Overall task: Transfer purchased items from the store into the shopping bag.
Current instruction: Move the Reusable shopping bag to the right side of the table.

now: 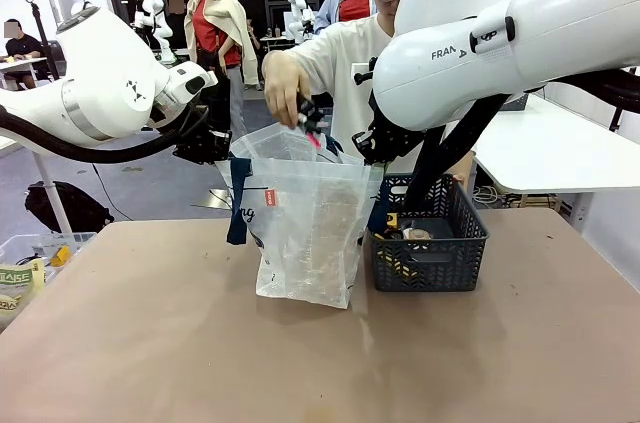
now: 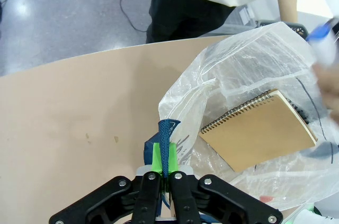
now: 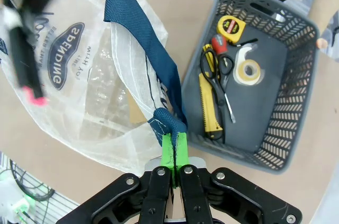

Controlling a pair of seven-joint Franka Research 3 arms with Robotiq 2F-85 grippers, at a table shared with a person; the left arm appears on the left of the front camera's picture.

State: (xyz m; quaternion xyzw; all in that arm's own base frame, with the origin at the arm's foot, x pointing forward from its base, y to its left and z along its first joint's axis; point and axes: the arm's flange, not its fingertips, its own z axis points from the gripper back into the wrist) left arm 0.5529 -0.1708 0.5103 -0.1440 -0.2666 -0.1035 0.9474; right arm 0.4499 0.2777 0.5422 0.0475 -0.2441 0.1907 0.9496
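The shopping bag (image 1: 300, 233), translucent white with navy strap handles, stands upright mid-table, held open from both sides. My left gripper (image 1: 205, 146) (image 2: 164, 155) is shut on one navy handle (image 2: 167, 134). My right gripper (image 1: 372, 148) (image 3: 174, 150) is shut on the other handle (image 3: 143, 38). A person's hand (image 1: 285, 93) holds a dark item with a pink tip (image 1: 311, 125) (image 3: 24, 49) over the bag's mouth. A tan spiral notebook (image 2: 259, 128) lies inside the bag. More purchased items lie in the basket: tape measure (image 3: 231, 27), scissors (image 3: 220, 70), tape roll (image 3: 247, 70), yellow knife (image 3: 209, 107).
A dark grey lattice basket (image 1: 430, 263) (image 3: 296, 102) stands against the bag's right side. Beside the table's left edge sits a clear bin (image 1: 30, 253) with packets. A white table (image 1: 540, 153) stands to the right. The person stands at the far edge.
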